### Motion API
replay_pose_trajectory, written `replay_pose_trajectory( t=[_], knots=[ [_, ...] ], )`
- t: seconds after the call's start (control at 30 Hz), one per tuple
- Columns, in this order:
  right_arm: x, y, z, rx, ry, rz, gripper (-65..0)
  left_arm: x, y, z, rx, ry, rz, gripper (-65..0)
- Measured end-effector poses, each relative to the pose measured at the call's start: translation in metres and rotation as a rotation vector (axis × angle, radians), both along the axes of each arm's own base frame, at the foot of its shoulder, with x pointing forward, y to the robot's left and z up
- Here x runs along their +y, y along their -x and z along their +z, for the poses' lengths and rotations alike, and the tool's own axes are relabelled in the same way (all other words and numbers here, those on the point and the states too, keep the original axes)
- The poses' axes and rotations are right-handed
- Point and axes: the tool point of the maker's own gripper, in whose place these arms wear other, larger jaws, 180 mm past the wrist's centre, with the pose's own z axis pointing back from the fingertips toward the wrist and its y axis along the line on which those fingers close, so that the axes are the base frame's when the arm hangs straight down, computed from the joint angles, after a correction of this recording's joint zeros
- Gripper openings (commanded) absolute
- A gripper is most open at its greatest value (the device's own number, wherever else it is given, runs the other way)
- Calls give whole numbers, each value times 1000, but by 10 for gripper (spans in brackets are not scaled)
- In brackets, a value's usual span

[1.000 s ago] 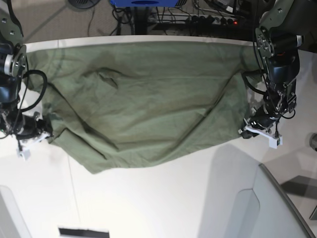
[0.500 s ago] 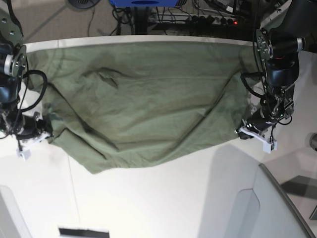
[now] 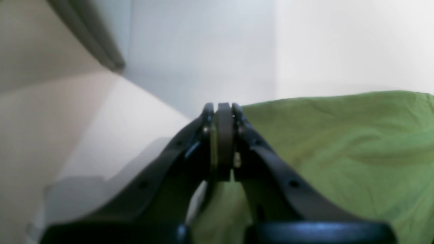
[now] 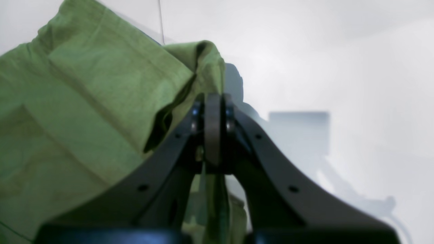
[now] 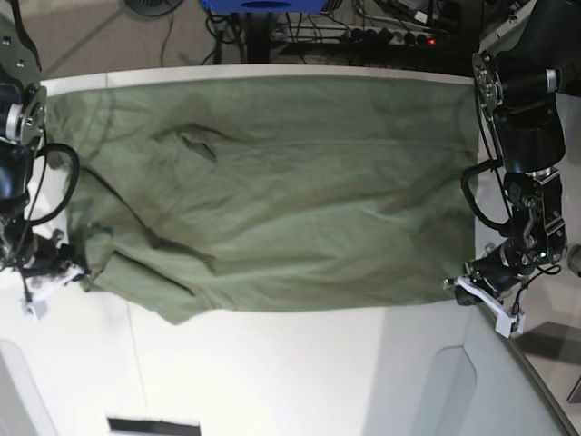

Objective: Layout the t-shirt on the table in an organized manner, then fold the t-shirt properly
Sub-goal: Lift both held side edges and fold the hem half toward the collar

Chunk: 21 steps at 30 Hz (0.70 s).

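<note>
The olive-green t-shirt lies spread wide across the white table, its far edge along the table's back edge. At the shirt's near right corner my left gripper is shut on the cloth. In the left wrist view its fingertips are pressed together, with green fabric beside and beneath them. My right gripper is shut on the shirt's near left corner. In the right wrist view, cloth bunches up to the closed gripper and hangs between the fingers.
A grey angled panel rises at the near right, and another panel at the near left. A black strip lies at the table's front edge. Cables and a power strip lie on the floor behind the table.
My left gripper closed on the shirt's right corner and pulled it toward the near edge, smoothing the right side. My right gripper shifted slightly nearer with its corner.
</note>
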Motion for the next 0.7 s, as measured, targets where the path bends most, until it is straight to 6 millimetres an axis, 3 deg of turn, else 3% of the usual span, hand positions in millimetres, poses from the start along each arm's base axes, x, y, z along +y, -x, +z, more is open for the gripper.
replay_pose_trajectory(
  t=[0.23, 0.43, 0.53, 0.7],
  knots=[
    [-3, -27, 32, -134, 55, 23, -650, -1, -6, 9, -8, -3, -8, -650],
    [32, -24, 18, -71, 171, 247, -650, -1, -7, 11, -11, -3, -7, -650],
    [34, -33, 26, -133, 171, 236, -650, 2, -7, 12, -10, -9, -5, -650],
    [26, -31, 24, -122, 182, 225, -650, 5, -6, 13, -10, -13, -3, -650]
  ],
)
